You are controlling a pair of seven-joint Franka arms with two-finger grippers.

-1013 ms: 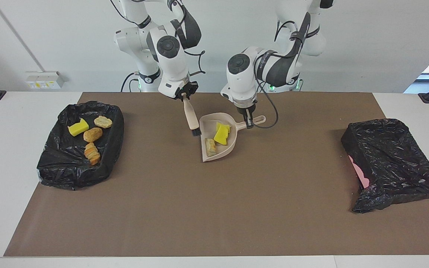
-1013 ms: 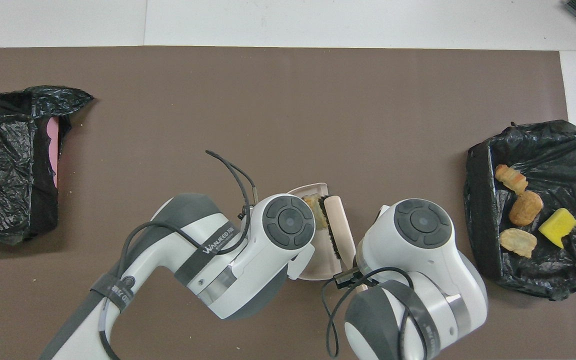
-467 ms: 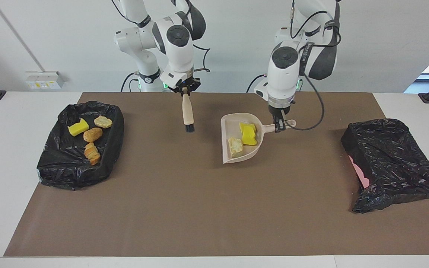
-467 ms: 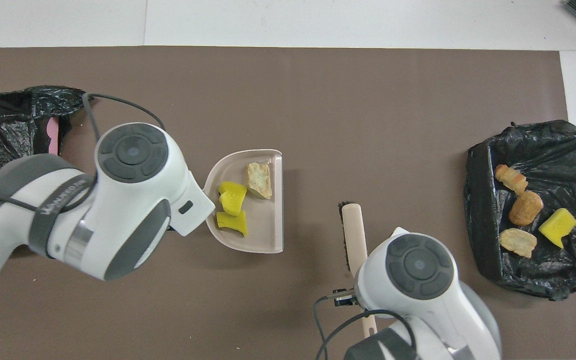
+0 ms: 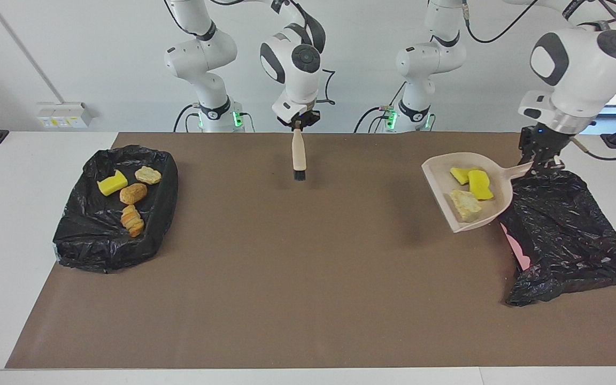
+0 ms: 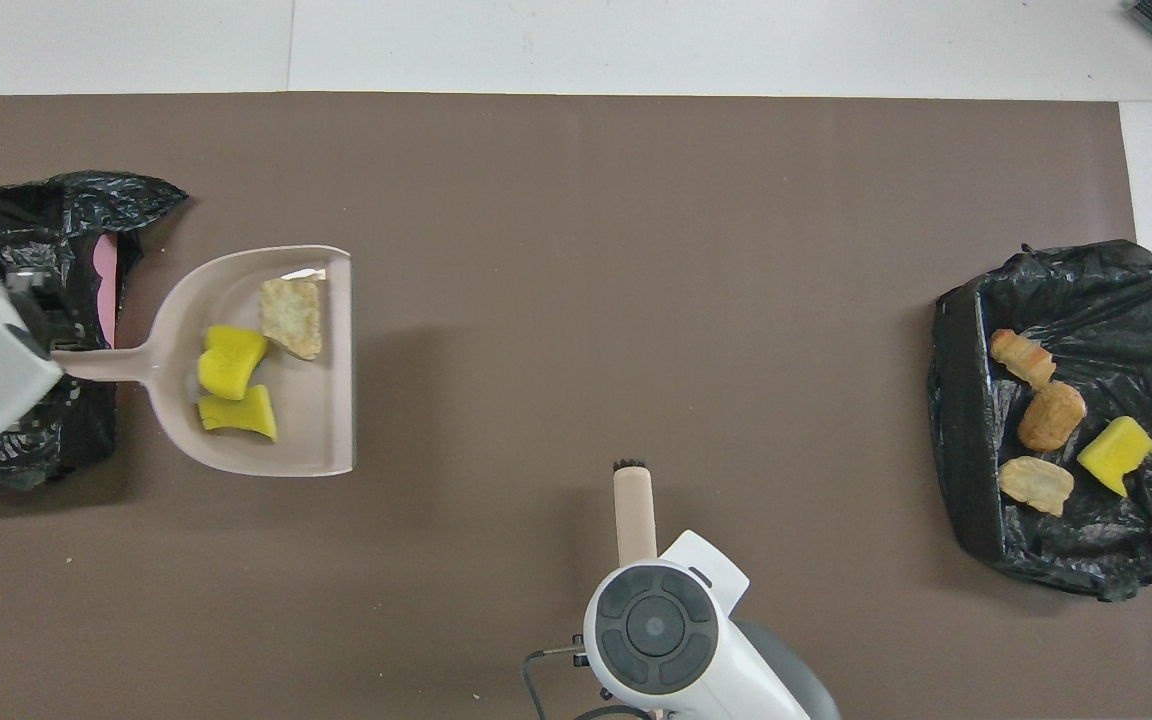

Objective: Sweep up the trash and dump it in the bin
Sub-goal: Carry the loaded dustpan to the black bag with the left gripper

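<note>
The left pincer is hanging over the black-bagged bin at the left arm's end of the bench, its fingertips hard to make out against the black plastic; in the overhead view most of its arm is cut off by the frame edge. It is clamping the handle of the beige dustpan, which is raised and tilted beside the bin. In the dustpan are lying two bright yellow sponge pieces and one pale bread piece. The right pincer is closed on the brush, which is hanging bristles down over the mat. More scraps, yellow and tan-orange, are sitting in the black-lined tray at the right arm's end.
</note>
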